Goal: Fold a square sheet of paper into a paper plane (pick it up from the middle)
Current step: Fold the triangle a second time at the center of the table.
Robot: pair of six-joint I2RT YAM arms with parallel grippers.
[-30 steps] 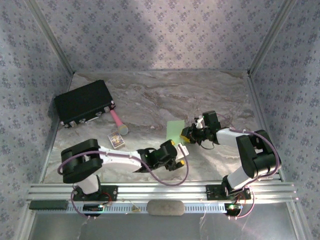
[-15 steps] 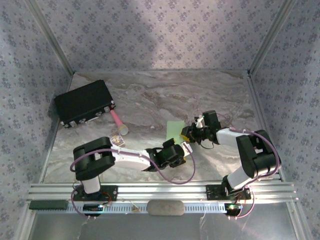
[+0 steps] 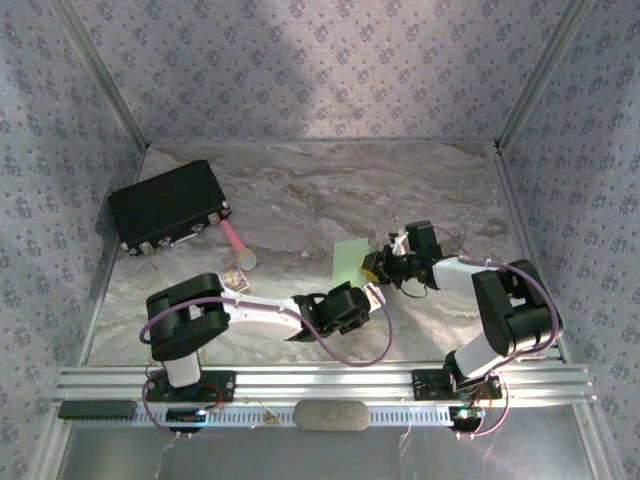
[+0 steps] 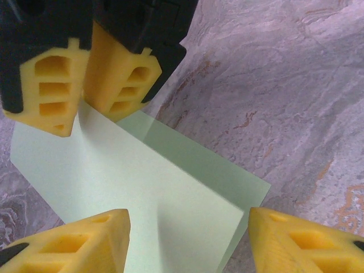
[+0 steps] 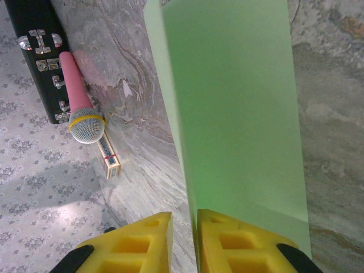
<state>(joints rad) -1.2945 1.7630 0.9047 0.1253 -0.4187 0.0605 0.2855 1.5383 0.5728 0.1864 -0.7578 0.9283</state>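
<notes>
Folded pale-green paper (image 3: pixel 348 262), upright, mid-table

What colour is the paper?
The paper is plain pale green; right wrist view shows it best.

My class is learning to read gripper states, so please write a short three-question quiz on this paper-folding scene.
1. True or false: the right gripper pinches the thin pale-green sheet of paper.
2. The jaws of the left gripper are: A clamped shut on the paper; B standing apart; C shut on nothing.
3. What pink object lies beside the black latched case?
Key: 1 false; 2 B; 3 the pink-handled microphone with a grey mesh head.
</notes>
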